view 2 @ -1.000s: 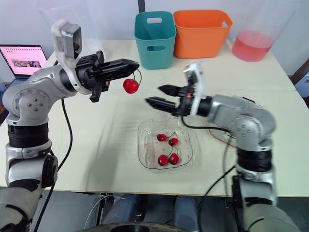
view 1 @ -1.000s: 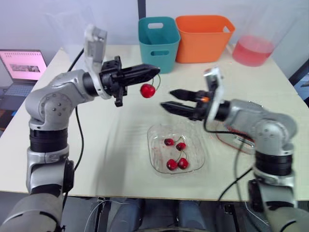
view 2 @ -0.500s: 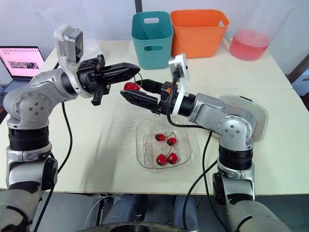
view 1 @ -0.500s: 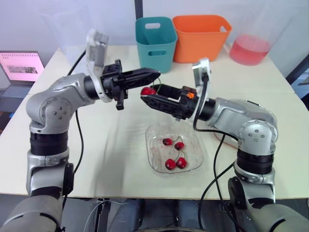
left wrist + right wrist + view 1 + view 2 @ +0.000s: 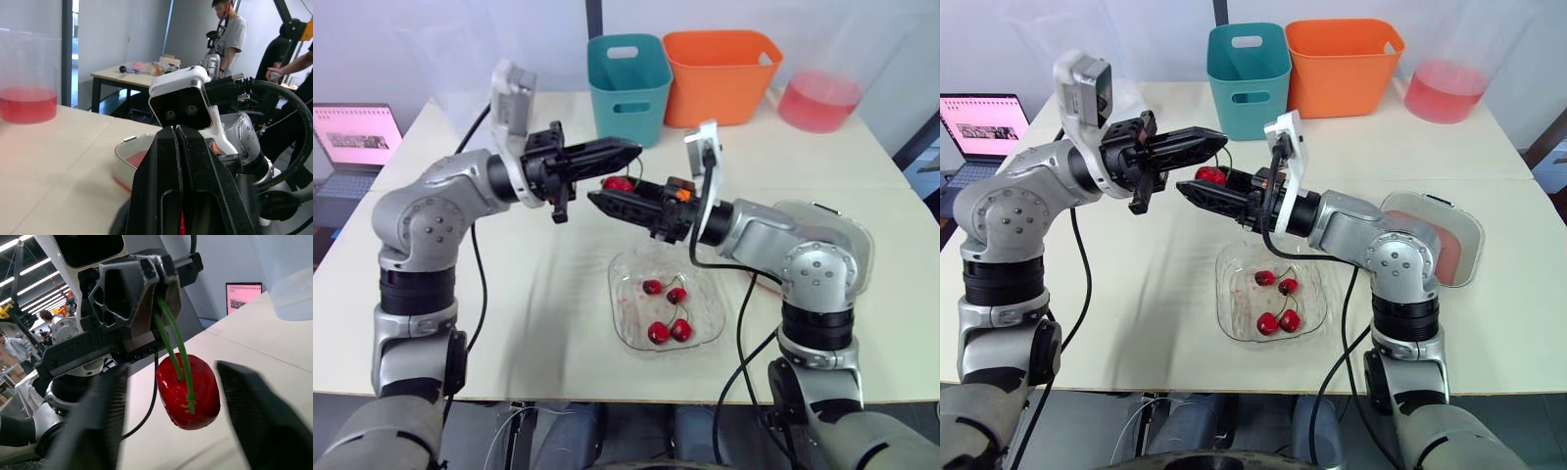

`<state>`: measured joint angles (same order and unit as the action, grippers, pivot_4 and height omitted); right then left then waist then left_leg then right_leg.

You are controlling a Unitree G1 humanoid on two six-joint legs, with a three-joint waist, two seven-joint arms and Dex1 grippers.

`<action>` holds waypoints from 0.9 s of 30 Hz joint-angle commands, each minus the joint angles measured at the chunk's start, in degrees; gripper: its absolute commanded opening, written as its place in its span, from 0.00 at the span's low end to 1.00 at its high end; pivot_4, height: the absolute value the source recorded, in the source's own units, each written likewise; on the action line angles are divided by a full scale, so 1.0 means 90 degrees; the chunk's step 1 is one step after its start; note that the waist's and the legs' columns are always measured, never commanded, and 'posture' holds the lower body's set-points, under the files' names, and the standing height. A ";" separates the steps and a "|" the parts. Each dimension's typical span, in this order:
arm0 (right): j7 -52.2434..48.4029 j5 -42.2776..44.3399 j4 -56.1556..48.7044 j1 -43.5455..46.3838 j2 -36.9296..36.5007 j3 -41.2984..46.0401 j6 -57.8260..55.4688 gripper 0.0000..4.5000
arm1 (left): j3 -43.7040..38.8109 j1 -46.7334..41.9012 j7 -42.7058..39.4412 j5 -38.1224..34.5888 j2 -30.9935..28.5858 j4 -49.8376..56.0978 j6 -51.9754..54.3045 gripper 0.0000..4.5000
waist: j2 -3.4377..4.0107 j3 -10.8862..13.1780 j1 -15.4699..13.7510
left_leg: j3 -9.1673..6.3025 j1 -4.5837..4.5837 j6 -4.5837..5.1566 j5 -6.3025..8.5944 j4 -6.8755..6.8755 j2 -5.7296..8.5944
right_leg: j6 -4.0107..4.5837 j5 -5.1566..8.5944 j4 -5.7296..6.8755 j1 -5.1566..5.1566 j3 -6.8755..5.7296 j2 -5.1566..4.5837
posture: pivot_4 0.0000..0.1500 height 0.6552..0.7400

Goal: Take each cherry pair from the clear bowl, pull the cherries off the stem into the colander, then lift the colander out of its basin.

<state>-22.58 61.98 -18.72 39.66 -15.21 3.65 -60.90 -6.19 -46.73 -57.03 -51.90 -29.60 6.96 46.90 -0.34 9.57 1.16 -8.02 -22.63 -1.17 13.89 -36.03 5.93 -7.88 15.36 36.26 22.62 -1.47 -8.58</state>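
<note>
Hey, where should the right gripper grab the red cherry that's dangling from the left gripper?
Grip the round red cherry across its plump middle, below the thin green stems. Come in level from the side facing away from the left gripper, whose shut fingers pinch the stems above; the open right gripper straddles it.

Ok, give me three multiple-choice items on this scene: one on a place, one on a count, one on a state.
1. The teal bin stands: A) left of the orange bin B) right of it C) inside it
2. The bowl holds how many cherries: A) two B) four C) seven
3. The left tool is: A) open, empty B) shut on a stem C) down in the bowl
Key: A, the bins stand side by side, teal leftward; B, two pairs lie there; B, it pinches the stem, with the hanging cherry below.
</note>
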 commanded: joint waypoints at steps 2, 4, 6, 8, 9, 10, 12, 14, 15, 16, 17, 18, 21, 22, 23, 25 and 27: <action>-0.0016 0.0079 -0.0124 0.0128 0.0023 0.0035 0.0133 0.13 | -0.0120 -0.0002 0.0035 -0.0044 -0.0024 0.0125 -0.0093 0.00 | 0.0000 0.0000 -0.0001 | 0.0001 0.0000 0.0000 0.0000 0.0000 0.0000 | 0.0000 0.0000 0.0000 0.0000 0.0000 0.0000 | 1.00 1.00; -0.0016 0.0074 -0.0123 0.0124 0.0012 0.0024 0.0123 0.13 | -0.0123 -0.0023 0.0035 -0.0033 -0.0022 0.0096 -0.0106 0.00 | 0.0000 0.0000 0.0000 | 0.0000 0.0000 0.0000 0.0000 0.0000 0.0000 | 0.0000 0.0000 0.0000 0.0000 0.0000 0.0000 | 1.00 1.00; -0.0031 0.0047 -0.0136 0.0085 -0.0021 -0.0008 0.0103 0.13 | -0.0139 -0.0055 0.0042 -0.0027 -0.0016 0.0060 -0.0124 0.00 | 0.0000 0.0000 0.0001 | 0.0000 0.0000 0.0000 0.0000 0.0000 0.0000 | 0.0000 0.0000 0.0000 0.0000 0.0000 0.0000 | 1.00 1.00; -0.0065 -0.0019 -0.0155 0.0027 -0.0079 -0.0069 0.0085 0.13 | -0.0157 -0.0093 0.0055 -0.0031 -0.0006 0.0027 -0.0135 0.00 | 0.0000 0.0000 -0.0001 | 0.0000 0.0000 0.0000 0.0000 0.0000 0.0000 | 0.0000 0.0000 0.0000 0.0000 0.0000 0.0000 | 1.00 1.00; -0.0101 -0.0077 -0.0182 -0.0026 -0.0136 -0.0128 0.0067 0.13 | -0.0167 -0.0114 0.0065 -0.0037 0.0002 0.0022 -0.0140 0.00 | 0.0000 0.0000 -0.0001 | 0.0000 0.0000 0.0000 0.0000 0.0000 0.0000 | 0.0000 0.0000 0.0000 0.0000 0.0000 0.0000 | 1.00 1.00; -0.0154 -0.0163 -0.0214 -0.0095 -0.0209 -0.0214 0.0060 0.13 | -0.0182 -0.0140 0.0081 -0.0047 0.0016 0.0012 -0.0149 0.00 | 0.0000 0.0000 -0.0002 | 0.0000 0.0000 0.0000 0.0000 0.0000 0.0000 | 0.0000 0.0000 0.0000 0.0000 0.0000 0.0000 | 1.00 1.00; -0.0215 -0.0264 -0.0248 -0.0194 -0.0301 -0.0329 0.0060 0.13 | -0.0203 -0.0176 0.0109 -0.0066 0.0034 0.0000 -0.0151 0.00 | 0.0000 0.0000 -0.0004 | 0.0001 0.0000 0.0000 0.0000 0.0000 0.0001 | 0.0000 0.0000 0.0000 0.0000 0.0000 0.0000 | 1.00 1.00; -0.0311 -0.0459 -0.0278 -0.0331 -0.0440 -0.0520 0.0088 0.13 | -0.0207 -0.0206 0.0114 -0.0065 0.0041 -0.0032 -0.0166 0.00 | 0.0000 0.0000 -0.0004 | 0.0001 0.0000 0.0001 0.0000 0.0000 0.0002 | 0.0000 0.0000 0.0000 0.0000 0.0000 0.0000 | 1.00 1.00; -0.0356 -0.0542 -0.0293 -0.0385 -0.0496 -0.0598 0.0102 0.13 | -0.0205 -0.0213 0.0116 -0.0064 0.0042 -0.0043 -0.0174 0.00 | 0.0000 0.0000 -0.0004 | 0.0002 0.0000 0.0001 0.0000 -0.0001 0.0002 | 0.0000 0.0000 0.0000 0.0000 0.0001 -0.0001 | 1.00 1.00; -0.0406 -0.0624 -0.0316 -0.0441 -0.0552 -0.0679 0.0131 0.13 | -0.0203 -0.0217 0.0116 -0.0062 0.0042 -0.0052 -0.0186 0.00 | 0.0000 0.0000 -0.0004 | 0.0002 0.0000 0.0001 0.0000 0.0000 0.0002 | 0.0000 0.0000 0.0000 0.0000 0.0001 -0.0001 | 1.00 1.00; -0.0442 -0.0672 -0.0331 -0.0473 -0.0585 -0.0725 0.0157 0.13 | -0.0200 -0.0218 0.0117 -0.0060 0.0041 -0.0056 -0.0193 0.00 | 0.0000 0.0000 -0.0005 | 0.0002 0.0000 0.0001 0.0000 0.0000 0.0003 | 0.0000 0.0000 0.0000 0.0000 0.0001 -0.0001 | 1.00 1.00; -0.0480 -0.0732 -0.0355 -0.0506 -0.0622 -0.0773 0.0179 0.13 | -0.0202 -0.0219 0.0120 -0.0060 0.0042 -0.0057 -0.0193 0.00 | 0.0000 0.0000 -0.0001 | 0.0002 0.0000 0.0001 0.0000 0.0000 0.0003 | 0.0000 0.0000 0.0000 0.0000 0.0001 0.0000 | 1.00 1.00; -0.0581 -0.0862 -0.0418 -0.0578 -0.0709 -0.0874 0.0226 0.13 | -0.0214 -0.0226 0.0138 -0.0069 0.0053 -0.0067 -0.0186 0.00 | 0.0000 0.0000 0.0002 | 0.0002 0.0000 0.0001 0.0000 0.0001 0.0002 | 0.0000 0.0000 0.0000 0.0001 0.0001 0.0000 | 1.00 1.00; -0.0606 -0.0893 -0.0427 -0.0589 -0.0729 -0.0897 0.0240 0.13 | -0.0216 -0.0229 0.0139 -0.0067 0.0055 -0.0073 -0.0188 0.00 | 0.0000 0.0000 0.0001 | 0.0002 0.0000 0.0001 0.0000 0.0001 0.0002 | 0.0000 0.0000 0.0000 0.0001 0.0001 0.0001 | 1.00 1.00; -0.0627 -0.0912 -0.0446 -0.0604 -0.0749 -0.0916 0.0242 0.13 | -0.0216 -0.0229 0.0140 -0.0067 0.0059 -0.0076 -0.0188 0.00 | -0.0001 -0.0001 0.0001 | 0.0002 0.0000 0.0001 0.0000 0.0001 0.0002 | 0.0000 0.0000 0.0000 0.0001 0.0001 0.0001 | 1.00 1.00; -0.0720 -0.1034 -0.0530 -0.0636 -0.0871 -0.1029 0.0255 0.13 | -0.0230 -0.0231 0.0149 -0.0070 0.0076 -0.0080 -0.0173 0.00 | -0.0001 0.0000 -0.0004 | 0.0001 0.0000 0.0001 0.0000 0.0000 0.0001 | 0.0000 0.0000 -0.0001 0.0000 0.0000 0.0001 | 1.00 1.00; -0.0769 -0.1113 -0.0574 -0.0665 -0.0926 -0.1084 0.0250 0.13 | -0.0237 -0.0231 0.0151 -0.0071 0.0089 -0.0081 -0.0166 0.00 | -0.0001 0.0000 -0.0005 | 0.0002 0.0000 0.0001 0.0000 0.0000 0.0002 | 0.0000 0.0000 -0.0001 0.0000 0.0002 -0.0002 | 1.00 1.00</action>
<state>-28.67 52.26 -21.94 32.52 -23.15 -6.67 -59.44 -7.01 -47.86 -55.77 -51.52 -28.65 5.06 45.97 -0.34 9.57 1.11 -7.99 -22.64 -1.16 13.89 -36.05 5.94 -7.89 15.36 36.25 22.62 -1.46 -8.60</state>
